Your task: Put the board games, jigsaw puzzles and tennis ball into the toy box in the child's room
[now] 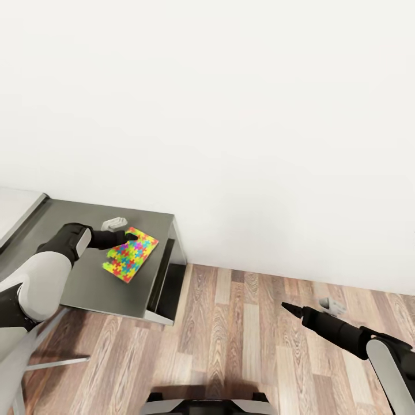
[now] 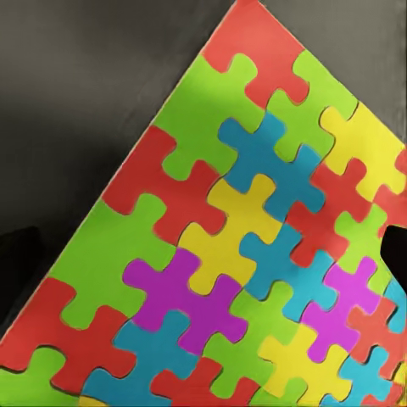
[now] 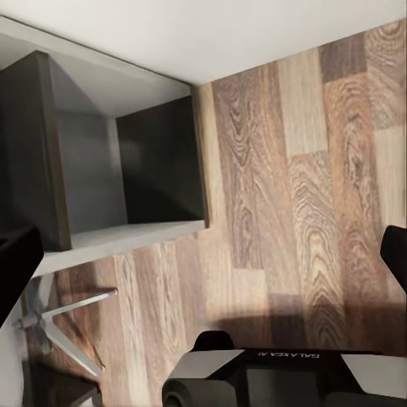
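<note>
Our left gripper (image 1: pixel 128 235) reaches over the dark grey wing of the table (image 1: pixel 86 282), its black tip at the upper edge of 1 jigsaw puzzle (image 1: pixel 130 254); we cannot tell whether its fingers are parted or closed on the board. In the left wrist view the puzzle (image 2: pixel 246 254) lies flat right under the gripper, its red, green, blue, yellow and purple pieces against the dark top. A small pale grey part of our left wrist shows just beyond the gripper, near the white wall (image 1: pixel 230 115). Our right gripper (image 1: pixel 291 309) hangs well apart over the wood floor (image 1: pixel 242 334), its fingers wide open and holding nothing. The right wrist view looks down at the open shelf (image 3: pixel 127 170) under the table.
</note>
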